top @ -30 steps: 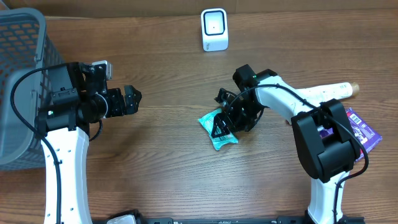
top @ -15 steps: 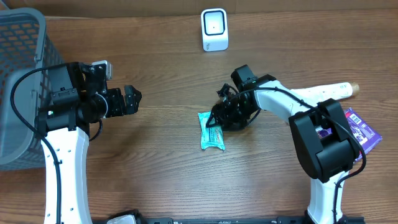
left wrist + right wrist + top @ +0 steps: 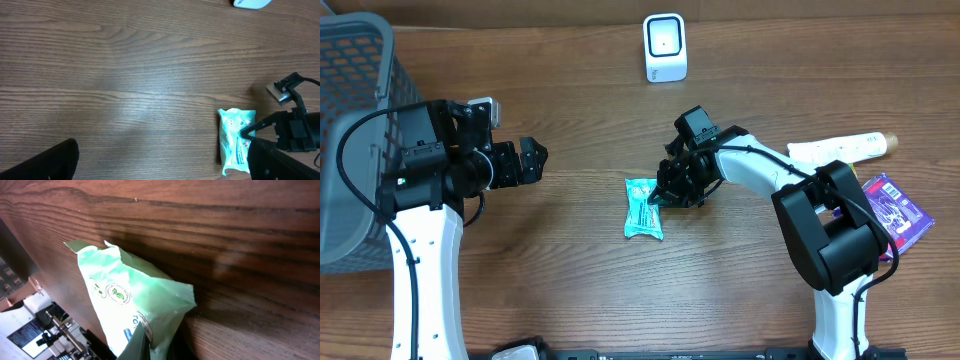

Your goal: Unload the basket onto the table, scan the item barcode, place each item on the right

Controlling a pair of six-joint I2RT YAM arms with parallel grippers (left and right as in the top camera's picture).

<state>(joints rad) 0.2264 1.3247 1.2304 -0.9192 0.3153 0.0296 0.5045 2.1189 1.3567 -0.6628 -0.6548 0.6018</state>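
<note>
— At the right gripper (image 3: 658,195), what's the grip?
— Jaws closed on the green packet (image 3: 643,208) at its two-o'clock corner, thin film pinched; likely to lift and turn it toward the scanner (image 3: 665,47) at twelve o'clock.
— Where's the green packet?
— Lying mid-table. Left gripper (image 3: 528,160), at nine o'clock, gapes empty.
— Views differ?
— Right wrist shows the pinch itself; overhead shows the scanner whole.

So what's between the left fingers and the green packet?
Only bare wooden table, seen overhead, between the left fingers and green packet.
</note>
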